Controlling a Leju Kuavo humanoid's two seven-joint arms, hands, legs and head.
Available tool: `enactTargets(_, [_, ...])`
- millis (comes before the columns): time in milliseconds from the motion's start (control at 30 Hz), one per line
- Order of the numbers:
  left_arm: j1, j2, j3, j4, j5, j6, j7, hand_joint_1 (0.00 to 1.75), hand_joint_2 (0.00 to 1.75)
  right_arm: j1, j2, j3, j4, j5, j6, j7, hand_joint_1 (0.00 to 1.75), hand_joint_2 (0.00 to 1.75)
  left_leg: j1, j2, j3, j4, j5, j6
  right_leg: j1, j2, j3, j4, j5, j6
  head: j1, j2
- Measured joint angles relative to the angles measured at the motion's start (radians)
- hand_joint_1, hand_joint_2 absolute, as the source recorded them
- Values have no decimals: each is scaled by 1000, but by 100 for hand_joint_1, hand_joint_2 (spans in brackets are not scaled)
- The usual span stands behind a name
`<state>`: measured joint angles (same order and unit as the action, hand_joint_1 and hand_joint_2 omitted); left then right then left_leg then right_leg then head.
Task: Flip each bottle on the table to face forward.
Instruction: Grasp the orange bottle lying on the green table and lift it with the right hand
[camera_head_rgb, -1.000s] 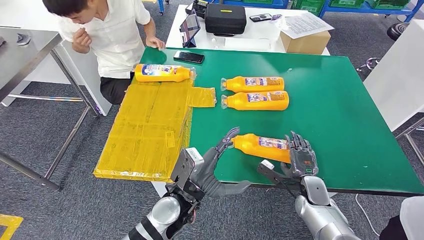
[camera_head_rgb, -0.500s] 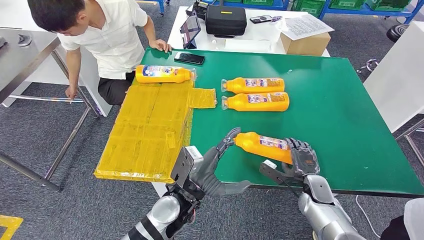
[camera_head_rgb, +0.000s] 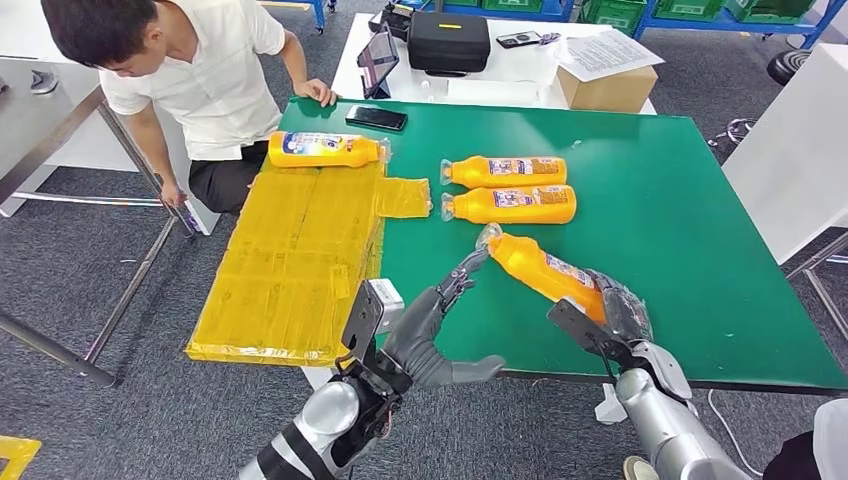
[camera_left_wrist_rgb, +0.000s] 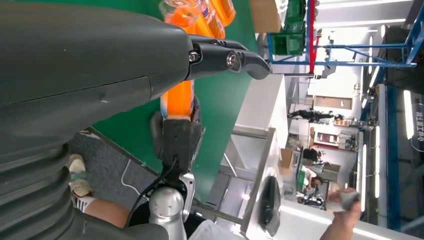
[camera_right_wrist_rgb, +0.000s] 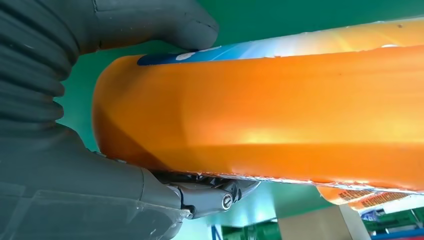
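Firmly, right hand (camera_head_rgb: 618, 312) grips glossy orange plastic bottle (camera_head_rgb: 545, 269).

I've got my right hand (camera_head_rgb: 622, 312) at the near table (camera_head_rgb: 700, 250) edge, holding the nearest bottle (camera_head_rgb: 545, 268), which angles far-left; my left hand (camera_head_rgb: 435, 320) sits just left of it. Two bottles (camera_head_rgb: 505, 188) lie side by side beyond. Far left, another bottle (camera_head_rgb: 325, 149) lies on the flat sheet (camera_head_rgb: 290, 260), a phone (camera_head_rgb: 376, 117) behind it.

right hand (camera_head_rgb: 615, 312) clenched (left hand (camera_head_rgb: 425, 330) spread)
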<state>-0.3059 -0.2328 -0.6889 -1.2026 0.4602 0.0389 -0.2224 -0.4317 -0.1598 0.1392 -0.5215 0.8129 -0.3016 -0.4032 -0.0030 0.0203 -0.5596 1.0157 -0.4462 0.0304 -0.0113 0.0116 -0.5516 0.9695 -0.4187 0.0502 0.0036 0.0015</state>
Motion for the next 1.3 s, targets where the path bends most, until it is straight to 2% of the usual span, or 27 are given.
enactTargets(133, [-10,-4,2,6,3,25,-28,0,175,10,7,-14,-24,-70,47,-52,175,175,1,1,-1,0,0,0,1,1,0,0,1,0,0,0])
enactTargets(233, [-2,-8,16,7,-46,129,-102,0,175,55,30,-23,-95,-182,105,-101,175,175,2,0,-2,0,1,-1,2,0,6,1,2,1,0,0])
enactTargets(333, [27,-12,48,15,-55,208,-154,0,175,131,59,-25,-234,-298,148,-106,175,175,4,-3,-5,0,2,-1,3,-1,7,1,2,0,-1,0])
enactTargets(500, [132,-12,107,35,2,209,-203,0,175,275,86,-8,-501,-396,155,-65,175,175,4,-8,-21,0,3,-3,4,-5,-7,3,1,0,-1,0])
enactTargets(633, [181,-12,131,48,53,204,-165,0,175,341,90,20,-631,-405,153,-56,175,175,4,-10,-31,0,4,-3,3,-9,-15,3,1,0,-1,0])
enactTargets(800, [190,-12,140,92,121,165,-111,0,175,356,95,82,-709,-376,140,-59,175,175,4,-11,-36,0,5,-3,3,-11,-19,3,1,0,-1,0])
enactTargets(1033, [177,-11,118,110,119,126,-100,0,175,342,105,166,-728,-349,100,-59,175,175,4,-11,-39,0,5,-3,3,-11,-22,3,1,0,-1,0])
enactTargets(1300, [148,-11,107,102,106,160,-123,0,175,326,117,252,-726,-326,90,-67,175,175,4,-12,-39,0,5,-3,3,-11,-23,3,1,0,-1,0])
